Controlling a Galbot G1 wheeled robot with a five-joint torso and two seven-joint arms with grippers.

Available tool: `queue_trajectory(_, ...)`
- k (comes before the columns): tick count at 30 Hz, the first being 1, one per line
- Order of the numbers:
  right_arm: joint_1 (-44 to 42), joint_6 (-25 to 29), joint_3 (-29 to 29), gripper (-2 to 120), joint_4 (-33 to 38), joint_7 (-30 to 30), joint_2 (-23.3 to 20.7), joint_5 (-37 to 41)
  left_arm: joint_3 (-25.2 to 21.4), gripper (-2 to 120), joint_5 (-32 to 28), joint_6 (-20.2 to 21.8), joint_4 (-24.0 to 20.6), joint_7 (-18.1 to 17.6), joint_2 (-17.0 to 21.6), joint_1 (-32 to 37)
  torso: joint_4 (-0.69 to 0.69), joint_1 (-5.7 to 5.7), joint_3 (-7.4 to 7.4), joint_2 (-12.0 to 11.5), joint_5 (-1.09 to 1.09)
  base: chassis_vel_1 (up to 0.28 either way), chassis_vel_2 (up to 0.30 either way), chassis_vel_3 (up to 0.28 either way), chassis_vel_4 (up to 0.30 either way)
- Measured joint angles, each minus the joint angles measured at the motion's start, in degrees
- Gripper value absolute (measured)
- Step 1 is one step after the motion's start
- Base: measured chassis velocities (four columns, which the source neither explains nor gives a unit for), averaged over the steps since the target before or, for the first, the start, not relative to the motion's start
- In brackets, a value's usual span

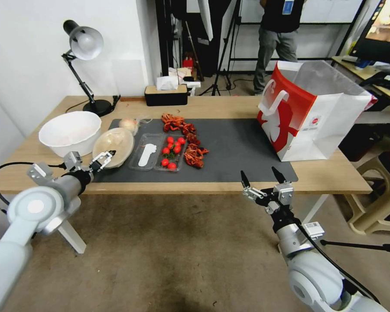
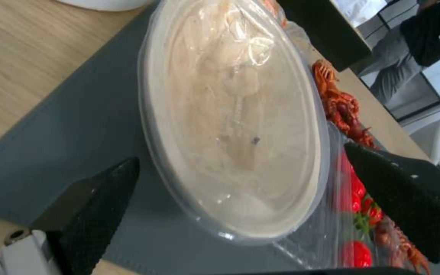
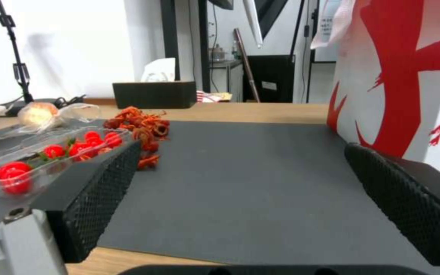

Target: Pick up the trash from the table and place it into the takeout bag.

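Observation:
On the table lies a dark mat. A round beige lidded bowl of trash sits at the mat's left end, under a clear lid. My left gripper is open at the bowl's near rim; in the left wrist view the gripper has one black finger on each side of the rim, not closed on it. A small pale bagged lump lies behind the bowl. The takeout bag stands at the right with its top open. My right gripper hangs open at the table's front edge, holding nothing.
A big white bowl stands left of the mat. A clear tray holds red tomatoes and another beside it holds a white piece. Red crayfish shells lie beside the tomato tray. A desk lamp and a black tissue box stand along the back edge.

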Motion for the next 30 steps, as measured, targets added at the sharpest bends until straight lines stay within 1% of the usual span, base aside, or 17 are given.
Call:
queue_trajectory(7, -0.2, 0.26, 0.34, 100, -0.31, -0.01, 0.14, -0.17, 0.82, 97, -0.09, -1.53, 0.56, 0.08, -0.32, -0.35, 0.01, 0.0, 0.0, 0.0, 0.0, 0.0, 0.0, 0.0, 0.0)
queue_trajectory(9, -0.19, 0.28, 0.35, 100, -0.33, -0.01, 0.17, -0.17, 1.1, 84, -0.14, -1.93, 0.68, 0.16, -0.4, -0.34, 0.01, 0.0, 0.0, 0.0, 0.0, 0.0, 0.0, 0.0, 0.0)
queue_trajectory(11, -0.17, 0.28, 0.35, 100, -0.34, -0.01, 0.19, -0.18, 1.19, 81, -0.15, -2.05, 0.72, 0.18, -0.41, -0.35, 0.01, 0.0, 0.0, 0.0, 0.0, 0.0, 0.0, 0.0, 0.0)
queue_trajectory(13, -0.1, 0.28, 0.35, 100, -0.34, 0.08, 0.24, -0.18, 1.6, 69, -0.15, -2.65, 0.94, 0.33, -0.43, -0.58, 0.01, -0.01, 0.0, 0.0, 0.0, 0.0, 0.0, 0.0, 0.0)
queue_trajectory(15, -0.1, 0.28, 0.35, 100, -0.34, 0.12, 0.25, -0.19, 1.66, 68, -0.15, -2.78, 0.98, 0.34, -0.43, -0.65, 0.01, -0.01, 0.0, 0.0, 0.0, 0.0, 0.0, 0.0, 0.0)
queue_trajectory(17, -0.17, 0.28, 0.33, 100, -0.34, 0.23, 0.27, -0.27, 1.91, 53, -0.15, -3.33, 1.05, 0.44, -0.41, -0.87, 0.01, -0.01, 0.0, 0.0, 0.0, 0.0, 0.0, 0.0, 0.0)
queue_trajectory(18, -0.17, 0.28, 0.33, 100, -0.34, 0.23, 0.27, -0.27, 1.91, 53, -0.15, -3.33, 1.05, 0.44, -0.41, -0.87, 0.01, -0.01, 0.0, 0.0, 0.0, 0.0, 0.0, 0.0, 0.0)
queue_trajectory(19, -0.22, 0.28, 0.33, 100, -0.34, 0.24, 0.27, -0.3, 1.95, 49, -0.14, -3.46, 1.05, 0.46, -0.39, -0.91, 0.01, -0.01, 0.0, 0.0, 0.0, 0.0, 0.0, 0.0, 0.0)
queue_trajectory(20, -0.31, 0.28, 0.34, 100, -0.33, 0.26, 0.26, -0.31, 2.07, 42, -0.09, -3.72, 1.04, 0.47, -0.36, -0.93, 0.0, -0.01, 0.0, 0.0, 0.01, 0.0, 0.0, 0.0, 0.0)
queue_trajectory(22, -0.38, 0.28, 0.39, 100, -0.27, 0.3, 0.23, -0.32, 2.27, 34, 0.31, -3.96, 0.68, 0.47, -0.31, -0.75, 0.0, -0.01, 0.0, 0.0, 0.0, 0.0, 0.0, 0.0, 0.0)
queue_trajectory(23, -0.38, 0.28, 0.39, 100, -0.27, 0.3, 0.23, -0.32, 2.27, 34, 0.31, -3.96, 0.68, 0.47, -0.31, -0.75, 0.0, -0.01, 0.0, 0.0, 0.0, 0.0, 0.0, 0.0, 0.0)
queue_trajectory(24, -0.39, 0.28, 0.43, 100, -0.25, 0.32, 0.23, -0.32, 2.35, 31, 0.49, -3.99, 0.44, 0.48, -0.3, -0.62, 0.01, -0.01, 0.0, 0.0, 0.0, 0.0, 0.0, 0.0, 0.0)
queue_trajectory(25, -0.38, 0.28, 0.46, 100, -0.23, 0.38, 0.24, -0.32, 2.47, 24, 0.67, -4.03, 0.2, 0.5, -0.3, -0.5, 0.01, -0.01, 0.0, 0.0, 0.0, 0.0, 0.0, 0.0, 0.0)
queue_trajectory(26, -0.38, 0.28, 0.46, 100, -0.23, 0.38, 0.24, -0.32, 2.47, 24, 0.67, -4.03, 0.2, 0.5, -0.3, -0.5, 0.01, -0.01, 0.0, 0.0, 0.0, 0.0, 0.0, 0.0, 0.0)
queue_trajectory(27, -0.36, 0.29, 0.48, 100, -0.21, 0.49, 0.31, -0.32, 2.64, 21, 0.84, -4.1, -0.02, 0.51, -0.34, -0.4, 0.01, -0.01, 0.0, 0.01, 0.0, 0.0, 0.0, 0.0, 0.0)
queue_trajectory(28, -0.34, 0.3, 0.5, 100, -0.12, 0.56, 0.46, -0.36, 2.9, 13, 1.24, -4.14, -0.21, 0.5, -0.42, -0.27, 0.0, -0.01, 0.0, 0.01, 0.0, 0.0, 0.0, 0.0, 0.0)
queue_trajectory(30, -0.34, 0.31, 0.5, 100, -0.1, 0.61, 0.54, -0.39, 3.01, 11, 1.56, -4.18, -0.25, 0.49, -0.43, -0.19, 0.0, -0.01, 0.0, 0.01, 0.0, 0.0, 0.0, 0.0, 0.0)
